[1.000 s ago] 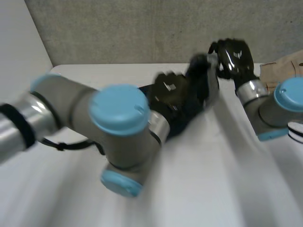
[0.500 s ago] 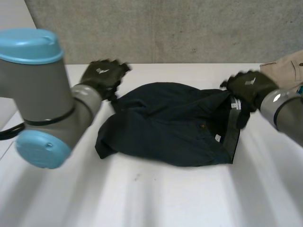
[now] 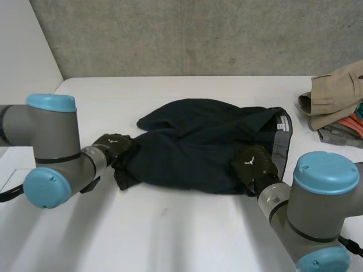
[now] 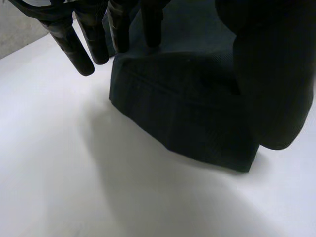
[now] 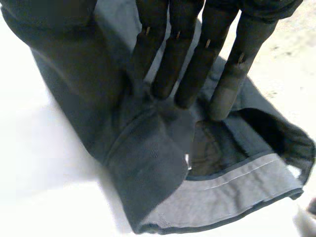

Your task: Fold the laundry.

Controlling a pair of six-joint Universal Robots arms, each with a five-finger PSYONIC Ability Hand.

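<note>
— Where the left hand [image 3: 112, 148] is laid, what is seen of its state?

— It is seen released. Its fingers [image 4: 74, 47] are held straight, with their tips at the edge of the dark garment [image 3: 193, 147], and the thumb [image 4: 276, 74] is seen over the cloth beside them. Nothing is gripped. That hand is placed at the garment's near corner, on the left arm's side.

— And how is the right hand [image 3: 256, 164] found?

— Gripping the garment. Its fingers [image 5: 199, 64] are closed toward the thumb, with cloth between them, just beside the grey waistband [image 5: 232, 192]. It is set at the garment's near edge, at the end opposite the left hand.

— How is the garment itself placed?

— It is spread, rumpled, on the white surface [image 3: 170, 238], between the two hands. The waistband end is turned back so that its pale lining is shown, and a small white label [image 3: 282, 123] is seen there.

— Is anything else seen beyond the garment?

— A pile of folded clothes [image 3: 334, 99], tan on top, is laid well apart from the garment, past its waistband end. A grey wall [image 3: 198, 34] is seen behind the garment's far side.
</note>
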